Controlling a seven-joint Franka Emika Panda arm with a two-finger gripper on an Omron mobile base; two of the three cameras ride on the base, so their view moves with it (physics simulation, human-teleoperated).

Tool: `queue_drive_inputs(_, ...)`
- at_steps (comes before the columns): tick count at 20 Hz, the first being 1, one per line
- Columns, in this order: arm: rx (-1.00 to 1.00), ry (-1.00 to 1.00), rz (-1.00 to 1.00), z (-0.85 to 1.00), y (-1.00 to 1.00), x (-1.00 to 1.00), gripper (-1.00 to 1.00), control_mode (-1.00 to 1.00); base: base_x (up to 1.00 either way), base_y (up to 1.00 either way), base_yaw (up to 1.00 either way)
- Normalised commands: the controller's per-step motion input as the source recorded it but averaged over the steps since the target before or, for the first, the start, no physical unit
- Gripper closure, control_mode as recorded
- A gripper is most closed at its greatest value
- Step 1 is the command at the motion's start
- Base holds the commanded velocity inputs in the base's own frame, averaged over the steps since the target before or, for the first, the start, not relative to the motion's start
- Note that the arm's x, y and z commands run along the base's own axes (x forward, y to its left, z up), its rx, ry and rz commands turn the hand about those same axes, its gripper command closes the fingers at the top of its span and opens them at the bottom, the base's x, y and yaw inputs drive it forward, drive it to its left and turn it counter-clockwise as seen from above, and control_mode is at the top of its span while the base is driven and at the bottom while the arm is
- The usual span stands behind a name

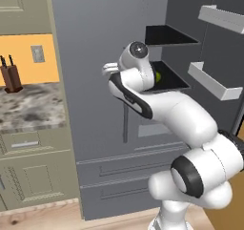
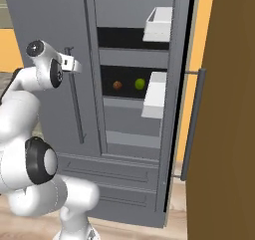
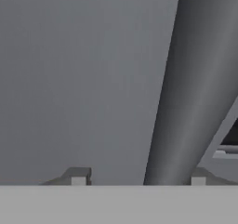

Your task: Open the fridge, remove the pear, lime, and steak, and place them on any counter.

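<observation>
Knife block (image 1: 10, 74): on the stone table (image 1: 28, 110), far left.
Gripper (image 3: 138, 176): partly spread, its tips either side of the left door's bar handle (image 3: 193, 88); contact unclear.
Fridge (image 2: 55, 30): right door (image 2: 187, 109) open.
Middle shelf (image 2: 122, 100): reddish-brown fruit (image 2: 117, 85), lime (image 2: 140, 83) beside it.

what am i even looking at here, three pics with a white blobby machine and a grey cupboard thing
It's a simulated kitchen. The white machine is a robot arm on a base that drives. Two pictures come from cameras on that base, one behind the arm to its left, one to its right. The third comes from a camera on the hand, looking along the gripper.

The grey cupboard is a fridge. Its right door is open; the left one is closed. On a shelf inside sit a green round fruit and a reddish-brown one. In the hand view the gripper's two fingertips straddle the left door's bar handle, with a clear gap only on the left side, so nothing is gripped yet. A knife block stands on a side counter.
</observation>
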Motion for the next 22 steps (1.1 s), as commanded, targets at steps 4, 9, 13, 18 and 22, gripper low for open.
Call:
queue_drive_inputs(4, 0.0, -0.12, 0.03, -0.14, 0.87, -0.67, 1.0, -1.0, 0.0, 0.0, 0.0)
queue_drive_inputs(9, 0.0, -0.02, 0.09, 0.0, 0.81, -1.0, 1.0, -1.0, 0.0, 0.0, 0.0)
queue_drive_inputs(13, 0.0, 0.01, 0.14, 0.03, 1.0, -1.0, 1.0, -1.0, 0.0, 0.0, 0.0)
queue_drive_inputs(18, 0.0, 0.05, 0.16, 0.07, 1.0, -1.0, 1.0, -1.0, 0.0, 0.0, 0.0)
queue_drive_inputs(22, 0.0, 0.05, 0.14, 0.1, 0.64, -1.0, -1.0, -1.0, 0.0, 0.0, 0.0)
